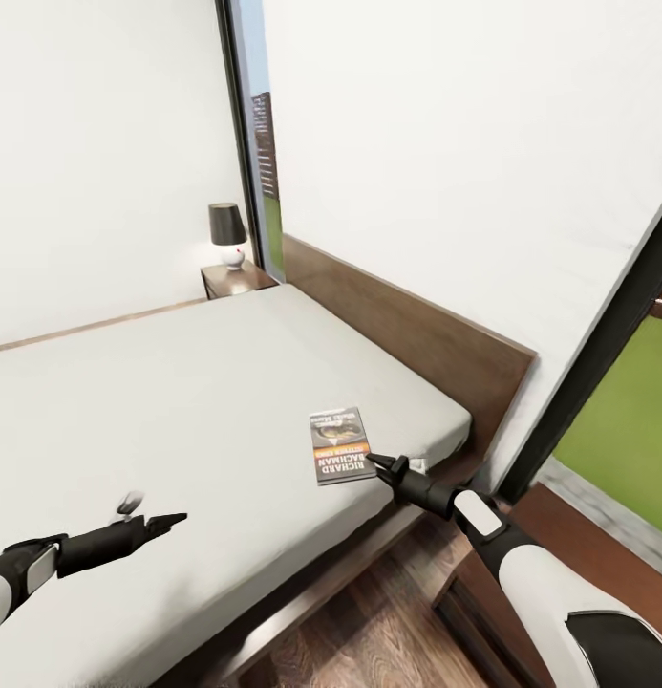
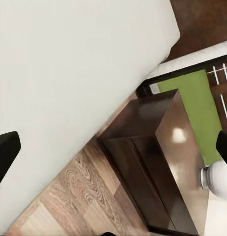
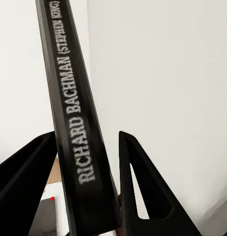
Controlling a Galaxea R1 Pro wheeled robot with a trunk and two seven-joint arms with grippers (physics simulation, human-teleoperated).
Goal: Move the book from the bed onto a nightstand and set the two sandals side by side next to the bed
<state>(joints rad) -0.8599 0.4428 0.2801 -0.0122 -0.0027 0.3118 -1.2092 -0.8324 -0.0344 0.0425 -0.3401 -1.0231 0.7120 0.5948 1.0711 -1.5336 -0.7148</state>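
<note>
The book (image 1: 339,444) is held in my right gripper above the light-grey mattress of the bed (image 1: 197,382), near its right edge. My right gripper (image 1: 376,461) is at the book's near right corner. In the right wrist view its two fingers straddle the book's spine (image 3: 76,137), which reads "RICHARD BACHMAN". One finger (image 3: 30,182) touches it, and a thin gap shows beside the other (image 3: 143,191). My left gripper (image 1: 174,520) hovers open over the mattress with nothing in it, its fingertips (image 2: 5,152) spread wide. A nightstand (image 1: 237,278) with a black-shaded lamp (image 1: 226,229) stands at the far bedside. The sandals are out of view.
A second dark nightstand (image 2: 157,157) with a white lamp base (image 2: 219,179) stands on the wooden floor (image 2: 79,191) beside the bed's near side, under my right arm (image 1: 522,564). The dark headboard (image 1: 407,334) runs along the white wall. A window with green lawn (image 1: 627,440) is at right.
</note>
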